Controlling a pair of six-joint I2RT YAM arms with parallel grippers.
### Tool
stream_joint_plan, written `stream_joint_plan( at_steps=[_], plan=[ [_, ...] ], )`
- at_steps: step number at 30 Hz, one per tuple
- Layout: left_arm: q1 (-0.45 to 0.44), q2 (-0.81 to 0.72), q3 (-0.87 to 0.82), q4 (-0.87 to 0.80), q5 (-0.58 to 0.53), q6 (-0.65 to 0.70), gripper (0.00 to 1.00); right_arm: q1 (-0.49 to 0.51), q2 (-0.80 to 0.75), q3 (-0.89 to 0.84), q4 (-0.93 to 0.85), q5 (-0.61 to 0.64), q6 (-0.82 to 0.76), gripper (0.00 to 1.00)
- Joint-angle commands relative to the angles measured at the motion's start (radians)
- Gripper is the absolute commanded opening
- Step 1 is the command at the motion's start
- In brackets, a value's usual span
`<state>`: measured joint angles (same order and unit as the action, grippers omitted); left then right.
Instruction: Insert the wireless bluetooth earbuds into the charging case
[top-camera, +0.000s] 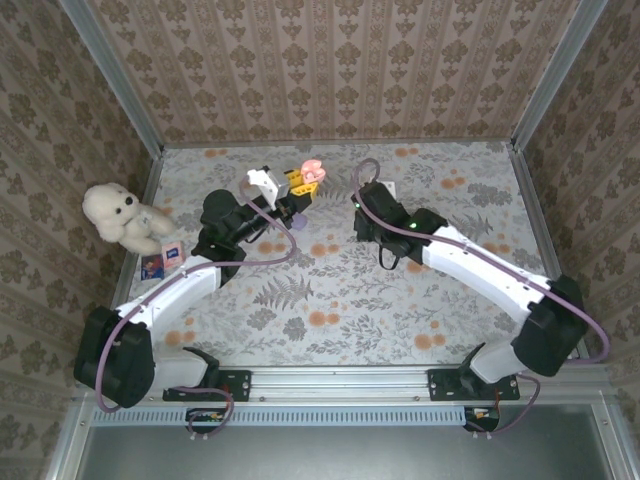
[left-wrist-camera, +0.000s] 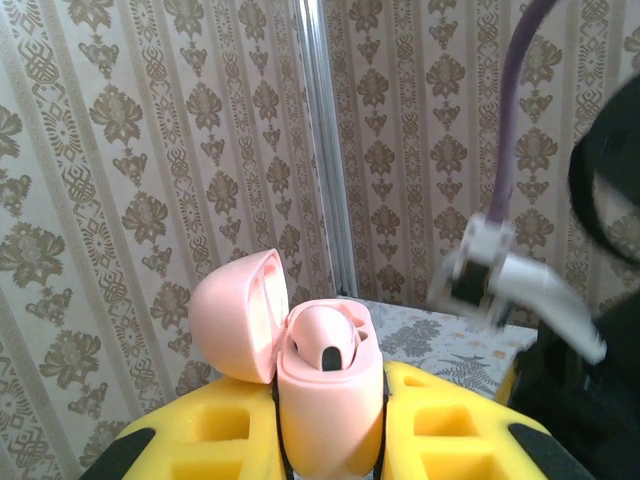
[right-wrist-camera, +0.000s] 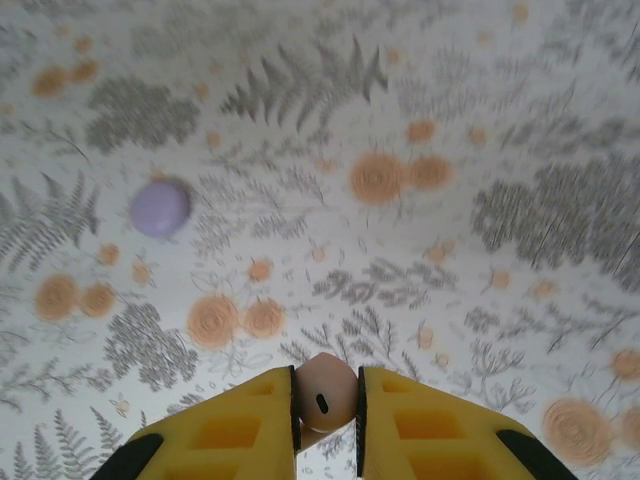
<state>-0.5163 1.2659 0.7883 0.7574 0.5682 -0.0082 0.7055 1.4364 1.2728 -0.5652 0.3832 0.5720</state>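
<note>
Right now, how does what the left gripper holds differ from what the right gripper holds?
The left gripper clamps the charging case, lid swung open with a seated earbud inside; the right gripper clamps a loose earbud, one rounded bud. The charging case is held up facing the wall; the loose earbud hangs over the table. Both are pale pink, pinched between yellow fingers.

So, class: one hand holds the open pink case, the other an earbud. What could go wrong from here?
The right hand pinches the earbud only at its tips, so it might slip or twist. The charging case sits clamped in the left hand with its lid hinged open to one side; a misaligned push could tilt the case or knock the lid.
</note>
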Motion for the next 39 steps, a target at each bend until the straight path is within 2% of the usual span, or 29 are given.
stream_joint_plan(
  at_steps=[1, 8, 12, 26, 39],
  plan=[
    [-0.008, 0.007, 0.016, 0.001, 0.047, -0.018, 0.00, 0.005, -0.087, 0.073, 0.022, 0.062, -0.144, 0.21],
    [-0.025, 0.014, 0.020, -0.032, 0.090, -0.014, 0.00, 0.008, -0.174, 0.135, 0.161, -0.014, -0.330, 0.22],
    [-0.034, 0.024, 0.035, -0.048, 0.112, -0.012, 0.00, 0.007, -0.173, 0.179, 0.189, -0.078, -0.382, 0.22],
    [-0.062, 0.043, 0.080, -0.069, 0.104, -0.010, 0.00, 0.008, -0.096, 0.233, 0.211, -0.281, -0.296, 0.22],
    [-0.067, 0.046, 0.089, -0.064, 0.101, -0.012, 0.00, 0.006, -0.085, 0.206, 0.211, -0.287, -0.291, 0.22]
  ],
)
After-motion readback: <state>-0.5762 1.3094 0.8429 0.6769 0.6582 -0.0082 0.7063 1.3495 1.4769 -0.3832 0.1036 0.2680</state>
